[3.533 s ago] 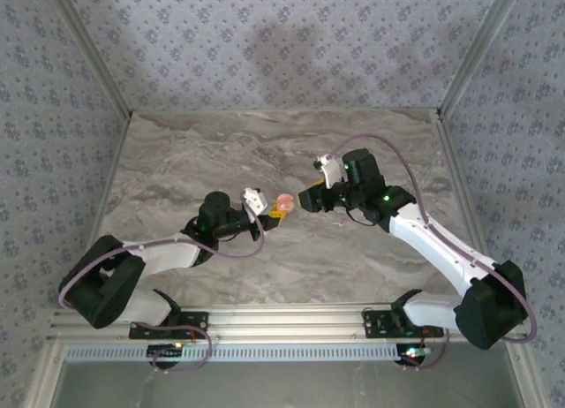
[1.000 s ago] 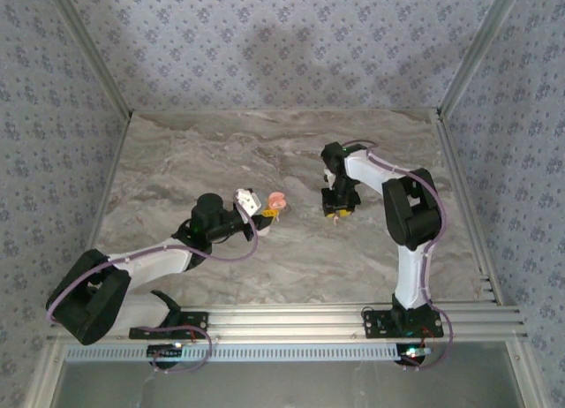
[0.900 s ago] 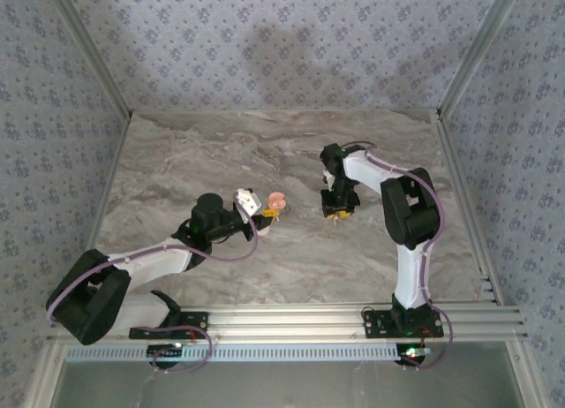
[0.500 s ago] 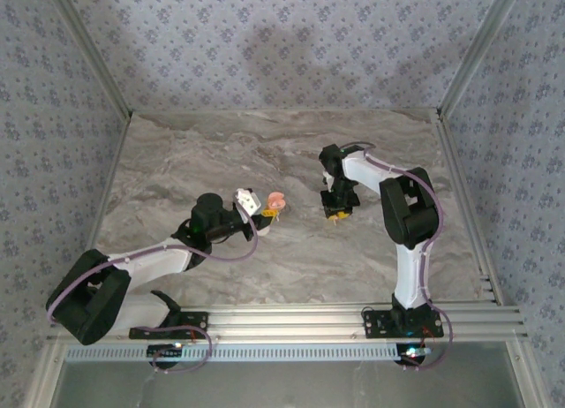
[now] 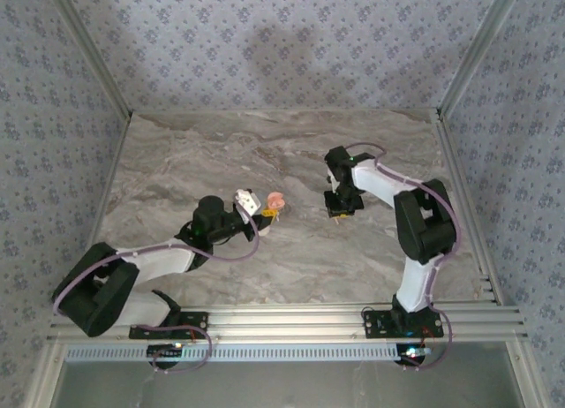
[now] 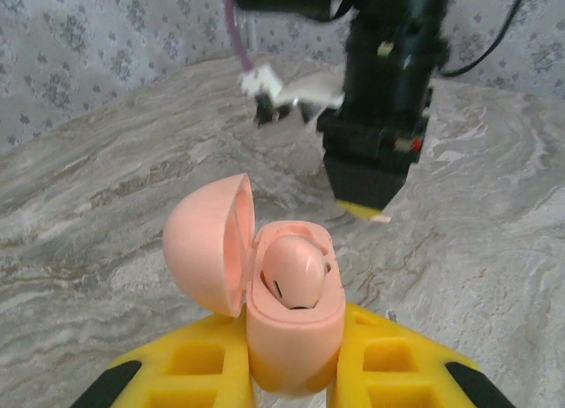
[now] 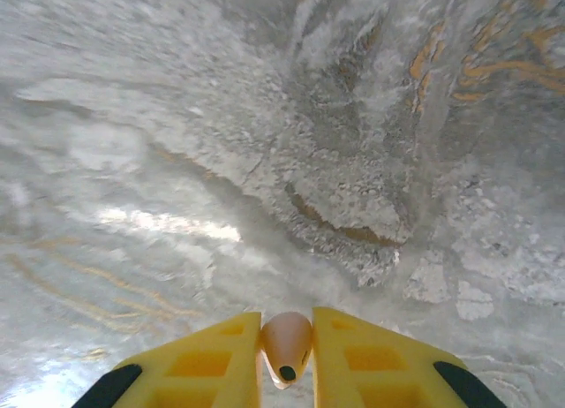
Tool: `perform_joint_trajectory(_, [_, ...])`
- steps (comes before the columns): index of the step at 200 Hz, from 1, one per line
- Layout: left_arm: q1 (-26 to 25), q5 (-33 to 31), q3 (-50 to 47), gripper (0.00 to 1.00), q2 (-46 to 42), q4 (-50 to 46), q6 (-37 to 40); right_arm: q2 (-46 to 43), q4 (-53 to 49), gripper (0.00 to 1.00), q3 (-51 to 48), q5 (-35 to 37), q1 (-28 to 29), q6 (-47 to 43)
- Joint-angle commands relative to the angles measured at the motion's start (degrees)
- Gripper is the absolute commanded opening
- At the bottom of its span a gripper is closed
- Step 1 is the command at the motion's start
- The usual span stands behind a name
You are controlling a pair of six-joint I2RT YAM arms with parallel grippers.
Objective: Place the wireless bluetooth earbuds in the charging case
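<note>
In the left wrist view my left gripper [image 6: 294,342] is shut on the pink charging case [image 6: 296,324]. Its lid [image 6: 207,240] stands open to the left, and one pale pink earbud [image 6: 296,271] sits in the body. In the top view the case [image 5: 276,200] is held just above the table's middle. My right gripper [image 7: 287,324] points down at the marble and is shut on a second small pale pink earbud [image 7: 287,344], pinched between the yellow fingertips. That gripper [image 5: 336,212] hangs a short way right of the case and apart from it.
The marble table [image 5: 221,152] is walled by patterned panels at the back and both sides. A metal rail [image 5: 282,324] runs along the near edge by the arm bases. The right arm's elbow [image 5: 428,218] stands up over the right half.
The right gripper's jaws have closed on the earbud at the table surface. The right arm's elbow has swung to the right. The left arm and case have stayed still.
</note>
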Motion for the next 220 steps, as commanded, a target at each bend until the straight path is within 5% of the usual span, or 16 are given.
perform_joint_trajectory(1, [-1.4,-2.3,-0.7,0.17,2.3,7.8,-1.6,-6.6,7.5,0.2,-4.5,-2.0,-0.4,2.3])
perform_joint_trajectory(112, [-6.8,-4.1,2.8,0.17,15.9,25.4,-4.1,-36.3,51.6,0.19,-28.4,-13.4,2.8,4.5])
perform_joint_trajectory(220, [-7.5,-4.5,4.8,0.17,17.0,28.9,-7.3,-39.6,68.0,0.2,-35.4,-17.4,7.3,6.9])
